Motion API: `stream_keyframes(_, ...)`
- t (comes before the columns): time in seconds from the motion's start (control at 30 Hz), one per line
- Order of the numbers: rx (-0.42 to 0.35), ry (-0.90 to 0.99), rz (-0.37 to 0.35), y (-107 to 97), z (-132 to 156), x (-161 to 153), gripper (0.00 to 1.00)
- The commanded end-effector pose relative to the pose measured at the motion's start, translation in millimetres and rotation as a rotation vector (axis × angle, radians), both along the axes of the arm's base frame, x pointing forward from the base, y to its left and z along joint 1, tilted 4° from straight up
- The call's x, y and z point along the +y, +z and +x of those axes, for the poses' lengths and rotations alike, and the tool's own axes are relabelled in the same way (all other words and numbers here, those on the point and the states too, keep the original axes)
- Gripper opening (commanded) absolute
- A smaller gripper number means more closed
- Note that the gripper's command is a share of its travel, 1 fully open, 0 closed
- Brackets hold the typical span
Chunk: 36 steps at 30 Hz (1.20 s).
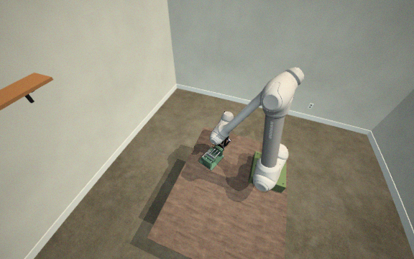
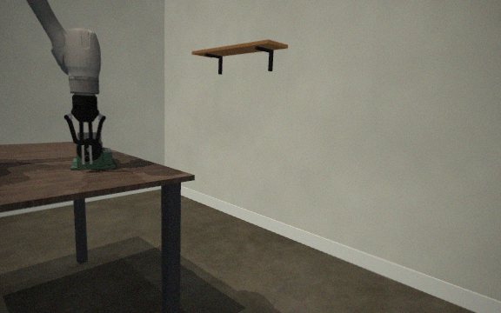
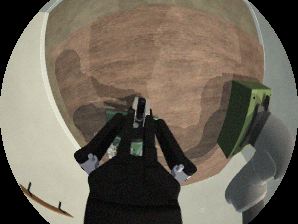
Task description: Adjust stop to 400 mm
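A small green stop fixture (image 1: 211, 159) (image 2: 98, 163) (image 3: 136, 141) with silver rails sits on the wooden table (image 1: 221, 216) (image 2: 37, 183) near its far left corner. A dark round handwheel (image 2: 88, 151) stands at the fixture's end facing the exterior camera. My gripper (image 1: 220, 147) (image 2: 86, 157) (image 3: 141, 103) comes straight down onto it and is shut on the handwheel. In the wrist view the fingers meet over the fixture and hide the wheel. I cannot read the stop's scale.
The arm's white base stands on a green plate (image 1: 282, 180) (image 3: 242, 119) at the table's right edge. An orange wall shelf (image 1: 9, 95) (image 2: 239, 48) hangs high on the left wall. The table's edge lies close to the fixture.
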<state>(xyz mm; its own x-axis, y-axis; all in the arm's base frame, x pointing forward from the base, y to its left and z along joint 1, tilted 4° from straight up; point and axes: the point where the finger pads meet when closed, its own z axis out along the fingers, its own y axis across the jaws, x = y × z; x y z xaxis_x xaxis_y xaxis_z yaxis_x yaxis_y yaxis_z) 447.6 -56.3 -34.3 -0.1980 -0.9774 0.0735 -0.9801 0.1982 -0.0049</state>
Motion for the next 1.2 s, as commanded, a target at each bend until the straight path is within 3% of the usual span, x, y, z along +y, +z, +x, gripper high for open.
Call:
stream_keyframes(0.0, -0.002, 0.0, 0.0, -1.0, 5.8, -1.2, 0.04)
stream_keyframes(0.43, -0.002, 0.0, 0.0, 15.9, 33.6, -5.6, 0.04)
stream_keyframes(1.17, -0.002, 0.0, 0.0, 46.3, 28.5, -2.3, 0.04)
